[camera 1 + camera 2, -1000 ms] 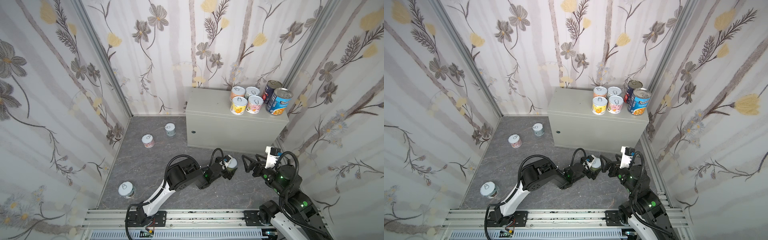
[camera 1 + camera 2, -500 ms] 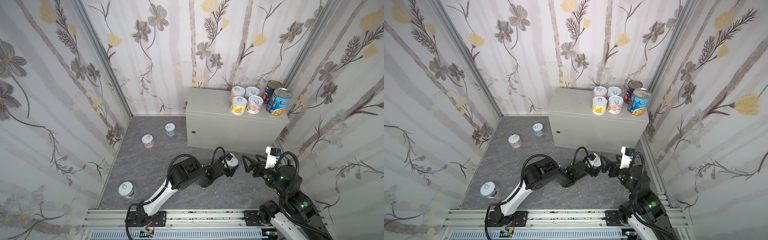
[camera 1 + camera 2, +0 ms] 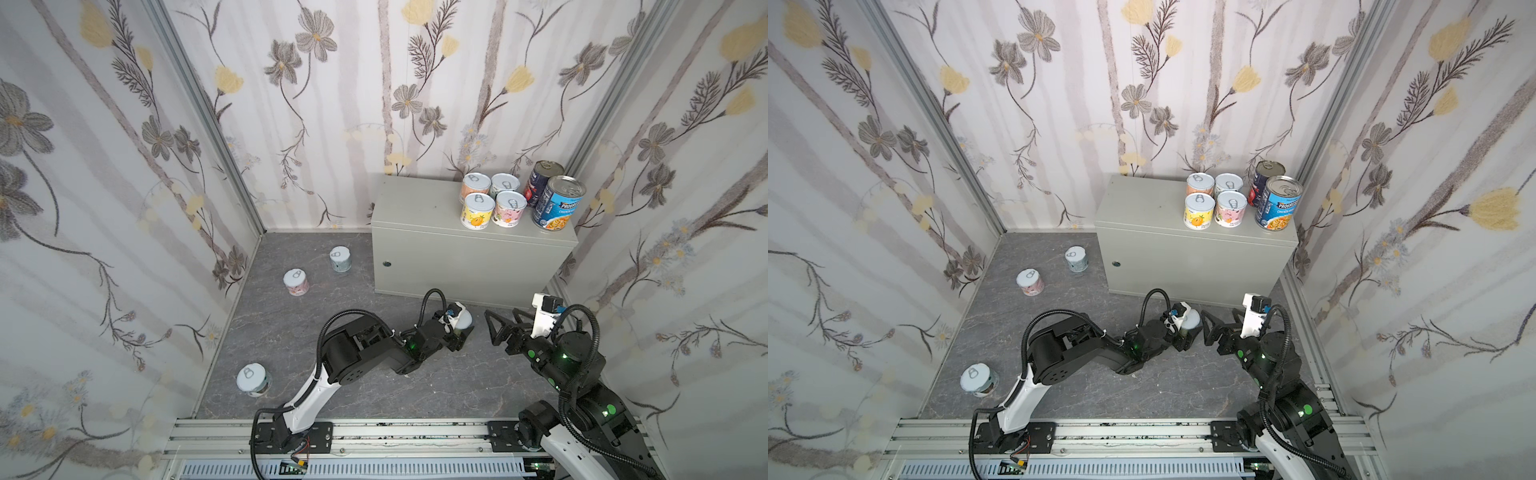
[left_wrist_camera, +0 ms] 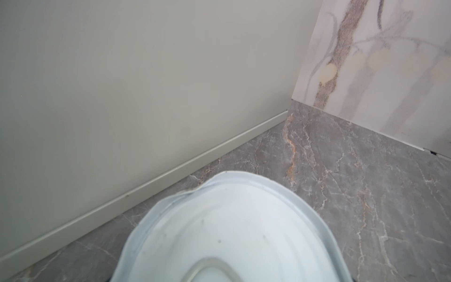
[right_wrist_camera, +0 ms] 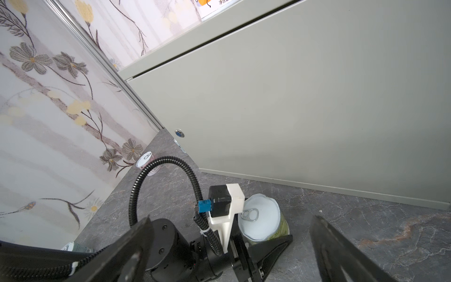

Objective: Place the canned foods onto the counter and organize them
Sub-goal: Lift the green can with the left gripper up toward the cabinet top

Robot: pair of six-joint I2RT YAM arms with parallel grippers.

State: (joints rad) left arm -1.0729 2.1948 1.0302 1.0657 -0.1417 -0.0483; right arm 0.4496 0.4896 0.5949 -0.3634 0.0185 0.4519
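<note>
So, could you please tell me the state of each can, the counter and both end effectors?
Green can, upright, gripped.
Left end effector, shut on the green can.
Right end effector, open, empty.
Four short cans, upright on the counter.
Two tall cans, upright beside them.
Three other cans, upright on the floor.

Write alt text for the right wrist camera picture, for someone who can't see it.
The left gripper straddles a short green-labelled pull-tab can on the dark marbled floor, before the grey cabinet. The right gripper's spread black fingers frame the foreground.
</note>
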